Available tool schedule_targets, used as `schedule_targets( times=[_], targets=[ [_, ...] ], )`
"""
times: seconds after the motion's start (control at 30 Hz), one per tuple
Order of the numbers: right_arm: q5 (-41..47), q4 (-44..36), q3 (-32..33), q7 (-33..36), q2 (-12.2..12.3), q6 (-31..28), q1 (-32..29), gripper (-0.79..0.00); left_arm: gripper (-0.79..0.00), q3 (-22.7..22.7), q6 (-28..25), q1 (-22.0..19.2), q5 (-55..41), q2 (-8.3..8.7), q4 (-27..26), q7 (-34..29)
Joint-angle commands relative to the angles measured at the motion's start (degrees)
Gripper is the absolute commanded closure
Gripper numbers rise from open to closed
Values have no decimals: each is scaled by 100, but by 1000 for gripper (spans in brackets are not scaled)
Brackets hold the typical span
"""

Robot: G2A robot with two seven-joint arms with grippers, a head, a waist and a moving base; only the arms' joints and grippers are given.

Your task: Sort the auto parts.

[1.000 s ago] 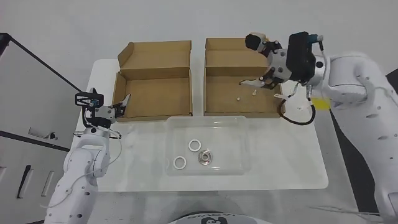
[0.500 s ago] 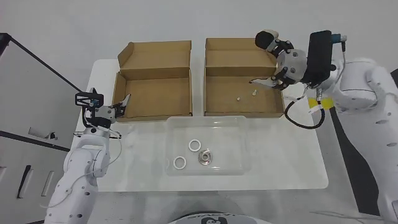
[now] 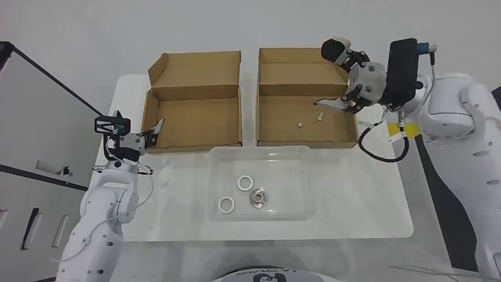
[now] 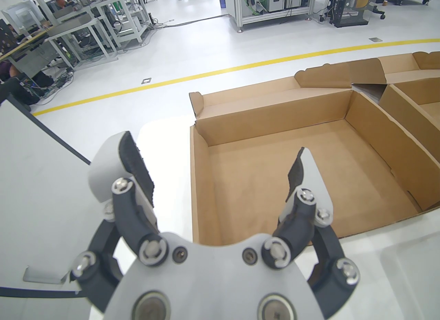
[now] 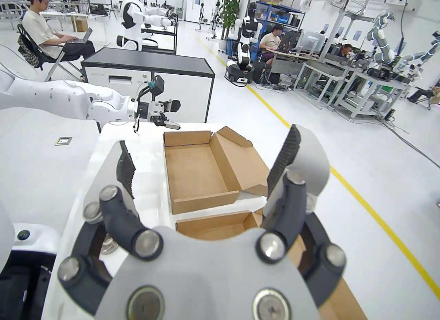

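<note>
- Taking stock from the clear tray [image 3: 293,168] outward: my right tool [image 3: 333,105] hangs over the right box [image 3: 282,113], just beyond the tray's far right corner, with its jaws spread and nothing between them.
- I see small fasteners [image 3: 318,114] lying on that box's floor, beyond the tray's far edge and well under the tool, so I judge this drop finished.
- Inside the tray, left of its middle, lie two white rings [image 3: 245,182] and a metal part [image 3: 257,198]. The metal part sits near both rings, and I take these as what remains to sort.
- I reckon the next move is a fetch. I keep the right tool still, already high above the box wall, swing the left tool over the tray, then come straight down on one piece.
- I keep the jaws wide until they straddle the chosen piece, because the rings look thin and flat and could skate on the tray floor.
- I choose the ring farther from the metal part, to avoid nudging its neighbours.
- My left tool [image 3: 151,133] waits wide open off the tray's left end, over the worktop [image 3: 368,196] beside the left box [image 3: 192,117]. If the rings belong in that box, that arm has the shorter carry.
</note>
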Motion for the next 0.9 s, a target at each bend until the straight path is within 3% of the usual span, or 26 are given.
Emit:
schedule_targets(
  times=[0.0,0.37,0.6,0.87],
  targets=[
    [0,0,0,0,0,0,0,-785,-785,0,0,0,0,0,0,0],
    [0,0,0,0,0,0,0,-785,-785,166,19,-102,229,-16,-195,-261],
    [0,0,0,0,0,0,0,-785,-785,473,-181,-209,905,-15,-571,-953],
    [0,0,0,0,0,0,0,-785,-785,887,-585,-617,1653,-19,-727,-1875]
  ],
)
